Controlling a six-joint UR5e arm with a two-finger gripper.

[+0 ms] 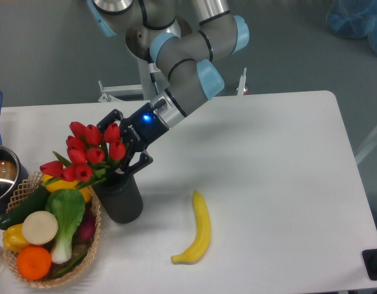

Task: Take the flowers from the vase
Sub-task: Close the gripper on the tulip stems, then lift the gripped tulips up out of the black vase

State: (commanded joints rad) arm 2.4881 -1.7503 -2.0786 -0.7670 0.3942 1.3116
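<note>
White table [268, 159]. One wicker basket [90, 257] at front-left corner, touching vase [121, 199]; holds green leafy veg [67, 214], orange [34, 261], other produce. One pot [1, 177] at left edge. One banana [197, 229] near front edge, right of vase. One tulip bunch [87, 153], roughly ten red heads, in vase, leaning left over basket. Gripper [128, 150] fingers spread around stems just above vase mouth; actual grip can't tell.
</note>
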